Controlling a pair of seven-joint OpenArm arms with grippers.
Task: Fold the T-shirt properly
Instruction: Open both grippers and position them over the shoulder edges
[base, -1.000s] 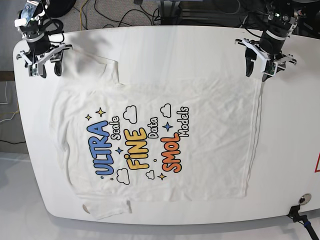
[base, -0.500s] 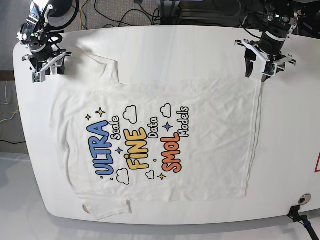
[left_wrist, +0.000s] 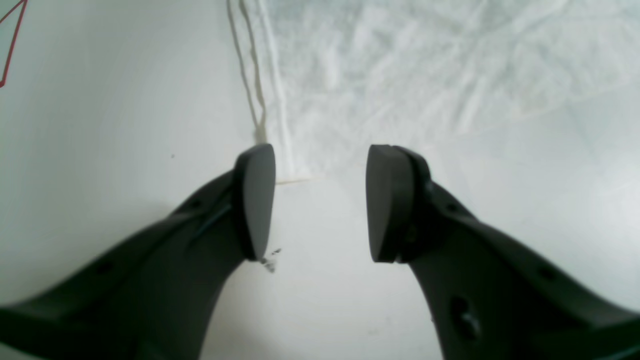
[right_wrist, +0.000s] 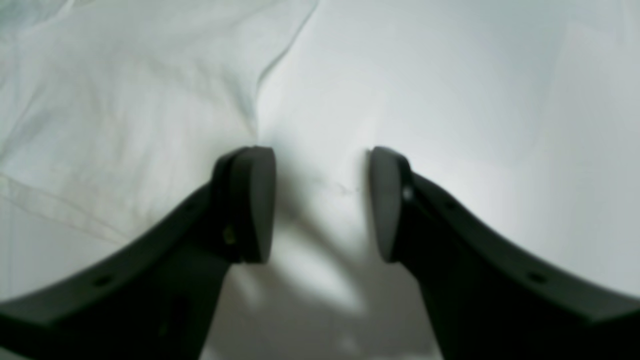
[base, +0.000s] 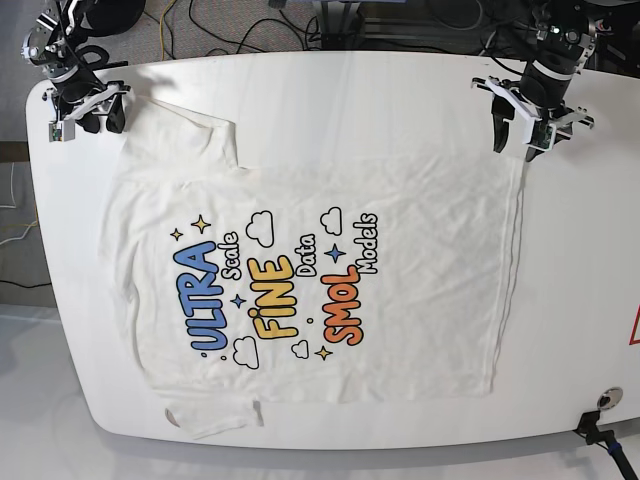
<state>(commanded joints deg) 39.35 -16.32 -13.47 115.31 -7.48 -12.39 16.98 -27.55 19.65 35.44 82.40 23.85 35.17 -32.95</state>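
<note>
The white T-shirt (base: 420, 230) lies flat on the white table (base: 330, 95), print "ULTRA FINE SMOL" up, hem toward the right, sleeves toward the left. My left gripper (base: 514, 146) is open and empty at the shirt's back right hem corner. In the left wrist view, this gripper (left_wrist: 320, 200) has its jaws wide apart, with the hem corner (left_wrist: 285, 150) just ahead of them. My right gripper (base: 88, 124) is open and empty at the table's back left, beside the back sleeve. In the right wrist view, this gripper (right_wrist: 320, 205) sits over bare table, with the sleeve cloth (right_wrist: 125, 110) at its left finger.
Cables (base: 240, 25) run behind the table's back edge. A black fixture (base: 605, 425) sits at the front right corner. A red mark (base: 634, 330) shows at the right edge. The front sleeve (base: 210, 418) lies near the table's front edge.
My right gripper has moved back and to the left, away from the back sleeve toward the table's corner. My left gripper and the shirt have not moved.
</note>
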